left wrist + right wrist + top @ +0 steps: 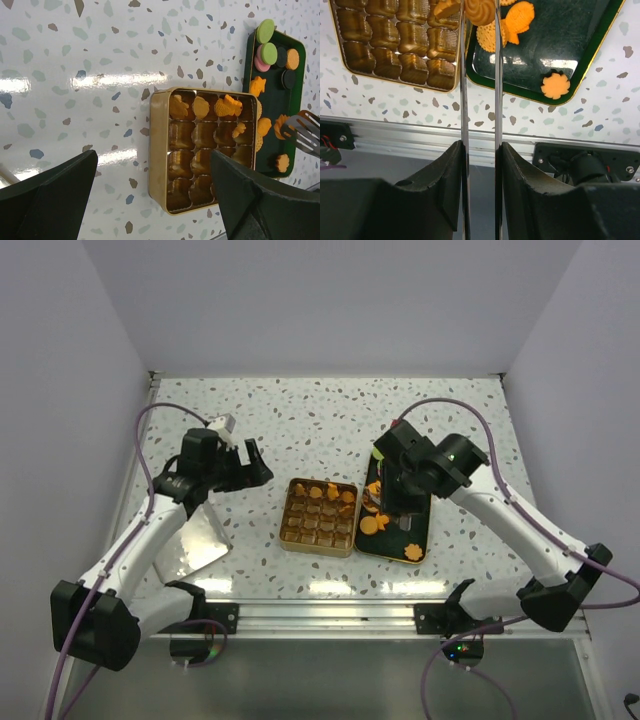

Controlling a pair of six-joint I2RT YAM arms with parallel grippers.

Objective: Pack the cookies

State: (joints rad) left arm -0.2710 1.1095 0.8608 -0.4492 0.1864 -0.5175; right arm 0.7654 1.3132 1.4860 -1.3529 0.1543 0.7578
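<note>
1. The left gripper (258, 464) hangs over the speckled table (300, 410) to the left of the gold tin (156, 150). Its fingers are spread wide and hold nothing.
2. The right gripper (480, 150) is pressed onto metal tongs (302, 135) above the dark green tray (545, 45). A round swirl cookie (480, 11) sits between the tong blades.
3. Of the cookies (227, 106), a few lie in the tin's far compartments. The others lie loose on the tray.

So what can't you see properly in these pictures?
Top view: the right hand hides part of the green tray.
Left wrist view: a left hand finger covers a corner of the gold box.
Right wrist view: the tongs and the swirl cookie are cut off by the top edge.
</note>
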